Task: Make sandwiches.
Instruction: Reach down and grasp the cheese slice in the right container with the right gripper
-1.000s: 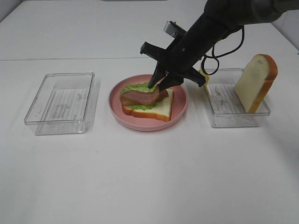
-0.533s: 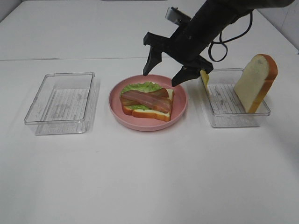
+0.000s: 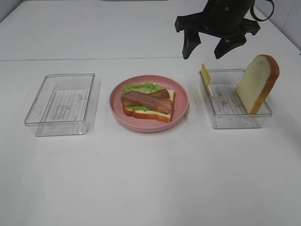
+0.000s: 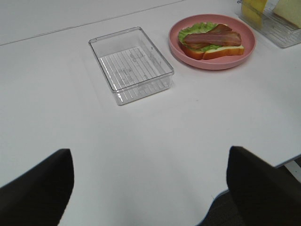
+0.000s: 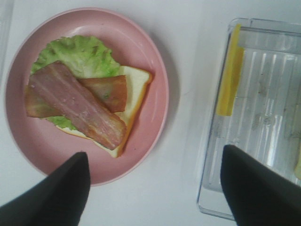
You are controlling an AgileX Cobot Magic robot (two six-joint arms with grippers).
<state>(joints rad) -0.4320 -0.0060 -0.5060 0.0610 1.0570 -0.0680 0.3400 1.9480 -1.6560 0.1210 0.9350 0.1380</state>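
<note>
Bacon tops the half-built sandwich (image 3: 149, 103), which sits in the middle of a round pink plate (image 3: 182, 98) on the white table (image 3: 150, 179). Its base is a white bread slice with an orange-brown crust (image 3: 162, 113) lying flat. A ruffled green lettuce leaf (image 3: 143, 87) is spread over the slice and spills past its far edge. Two reddish-brown bacon strips (image 3: 146, 100) lie crossed on the lettuce.

To the right of the plate, a clear plastic rectangular tray (image 3: 235, 124) holds two pieces. A thin yellow cheese square (image 3: 206, 77) stands on edge against the wall nearest the plate. A second thick white bread slice with an orange-brown crust (image 3: 256, 82) stands tilted at the opposite end, and its top seems to lean out over the rim. To the left of the plate, well apart from it, a matching clear ribbed-floor tray (image 3: 56, 130) sits on the table.

The right claw (image 3: 203, 52) hangs in the air behind the gap between the plate and the right-hand tray. Its two dark fingers (image 5: 51, 197) are spread wide and hold nothing. The left claw (image 4: 149, 155) is out of the overhead view. Its own camera shows it above bare table on the near side of the left tray, with its jaws wide apart and nothing between them.
</note>
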